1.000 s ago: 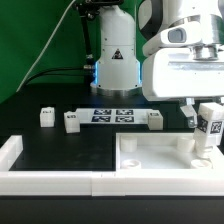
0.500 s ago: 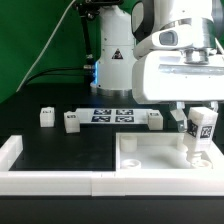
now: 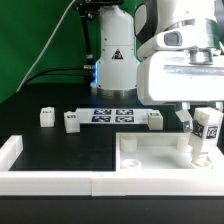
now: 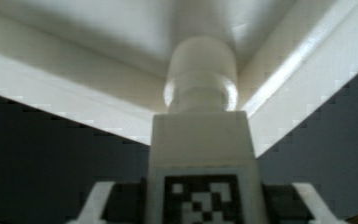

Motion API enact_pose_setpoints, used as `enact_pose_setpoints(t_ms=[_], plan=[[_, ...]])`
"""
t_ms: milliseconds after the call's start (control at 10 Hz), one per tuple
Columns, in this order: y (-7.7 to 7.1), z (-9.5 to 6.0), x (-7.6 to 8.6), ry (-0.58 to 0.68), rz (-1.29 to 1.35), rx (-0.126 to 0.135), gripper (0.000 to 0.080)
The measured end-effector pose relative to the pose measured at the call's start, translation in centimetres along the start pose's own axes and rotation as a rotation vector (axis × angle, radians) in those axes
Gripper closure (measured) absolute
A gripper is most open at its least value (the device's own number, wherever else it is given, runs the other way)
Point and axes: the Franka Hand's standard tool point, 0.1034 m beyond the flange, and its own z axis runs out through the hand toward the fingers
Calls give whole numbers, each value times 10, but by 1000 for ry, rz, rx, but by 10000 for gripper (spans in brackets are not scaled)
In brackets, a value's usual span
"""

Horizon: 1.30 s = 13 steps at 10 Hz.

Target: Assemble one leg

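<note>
My gripper is shut on a leg, a small white post with a black-and-white tag, held upright and slightly tilted over the near right corner of the wide white panel. The leg's lower end stands at the panel's corner post. In the wrist view the leg fills the middle between my fingers, its round end against the panel's inner corner. Three more legs lie on the table: one, a second and a third.
The marker board lies in the middle of the black table behind the panel. A white raised frame runs along the front and the exterior view's left. The robot base stands behind the board.
The gripper with the leg has shifted a little toward the exterior view's left and the leg has turned slightly. The other parts have not moved.
</note>
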Motion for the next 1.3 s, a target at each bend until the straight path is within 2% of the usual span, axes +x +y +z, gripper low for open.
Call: enact_pose_setpoints(t_ms=[300, 700, 800, 900, 1000, 1100, 1300], plan=[[-1, 12, -10, -1, -11, 2, 511], [-1, 12, -9, 14, -17, -1, 511], [-1, 12, -9, 14, -18, -1, 447], [-1, 12, -9, 14, -18, -1, 271], [-1, 12, -9, 14, -19, -1, 271], [-1, 12, -9, 14, -19, -1, 176], [0, 11, -9, 14, -31, -2, 158]])
